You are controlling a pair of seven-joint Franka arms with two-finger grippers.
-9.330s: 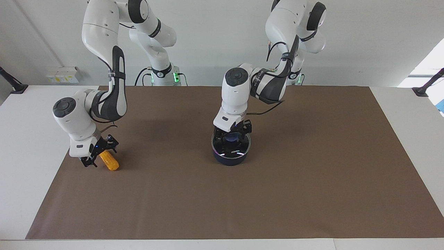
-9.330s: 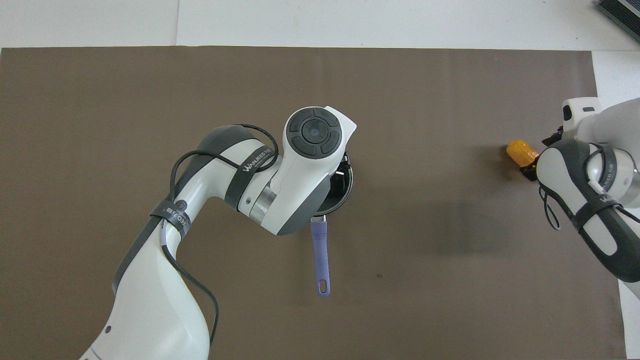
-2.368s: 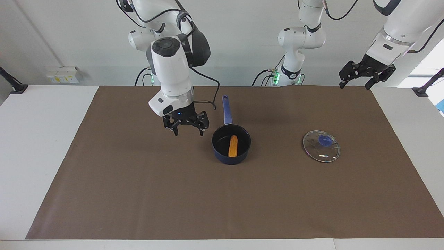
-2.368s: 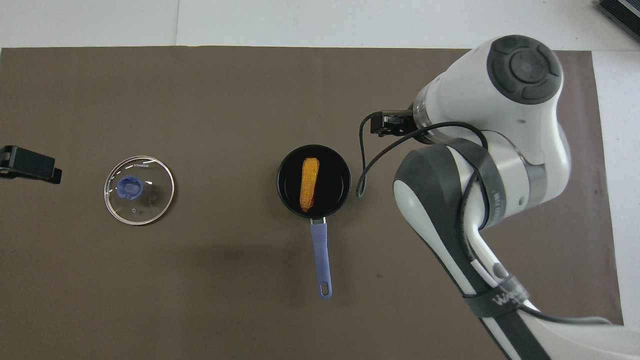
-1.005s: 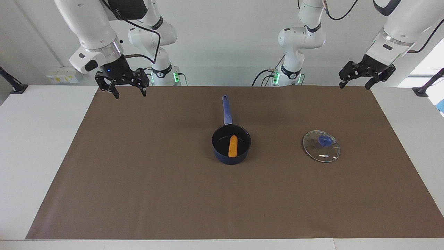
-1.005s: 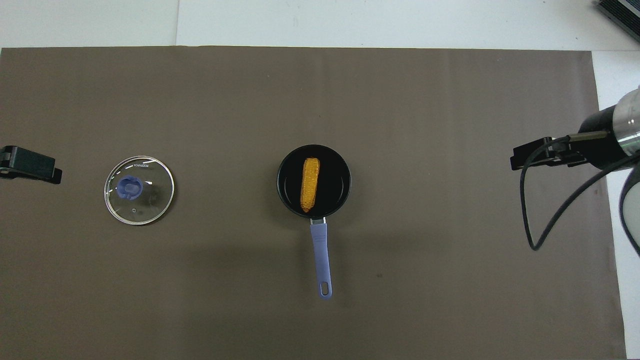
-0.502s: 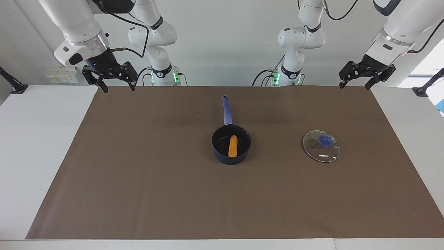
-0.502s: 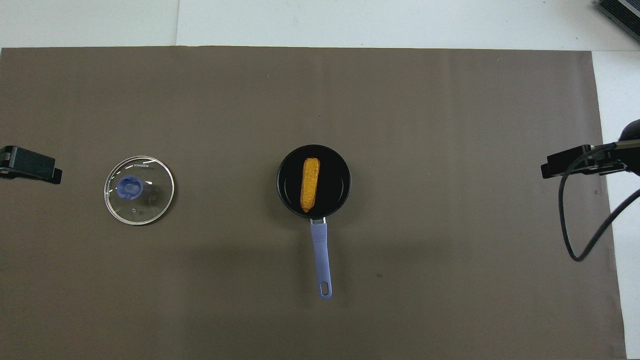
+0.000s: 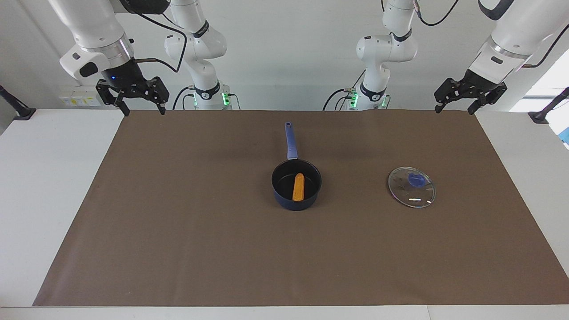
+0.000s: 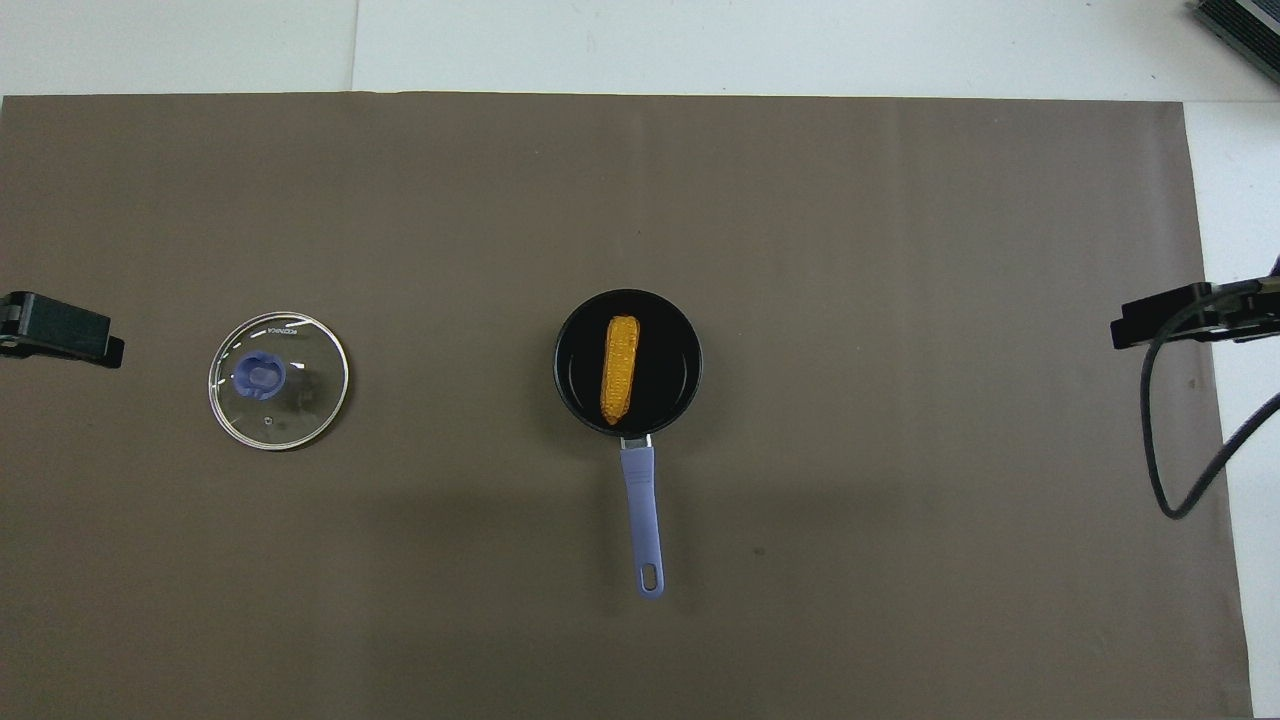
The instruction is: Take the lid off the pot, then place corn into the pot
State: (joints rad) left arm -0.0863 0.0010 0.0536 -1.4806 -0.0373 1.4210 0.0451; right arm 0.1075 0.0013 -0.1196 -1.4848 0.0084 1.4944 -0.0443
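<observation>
Overhead view shows the pot [image 10: 628, 362] at the centre of the frame, a small dark navy saucepan with a black inside and a long straight blue handle running down toward the lower edge. The corn [image 10: 619, 368] lies inside it, an orange-yellow cob with bumpy kernels, set lengthwise along the handle's line and shorter than the pot is wide. The lid [image 10: 278, 380] lies flat on the brown mat [image 10: 900, 560] at middle left of the frame, well apart from the pot: a clear glass disc with a thin metal rim, a blue knob at its centre and small white lettering near its upper edge. Bare mat surrounds pot and lid on all sides, with wide open stretches across the upper and lower parts of the frame; the white counter [image 10: 700, 45] shows along the top and right edges. In the facing view, the right end effector [image 9: 132, 95] hangs at upper left over the mat's corner, fingers spread and empty. The left end effector [image 9: 469, 92] hangs at upper right over the other corner, also spread wide and holding nothing.
</observation>
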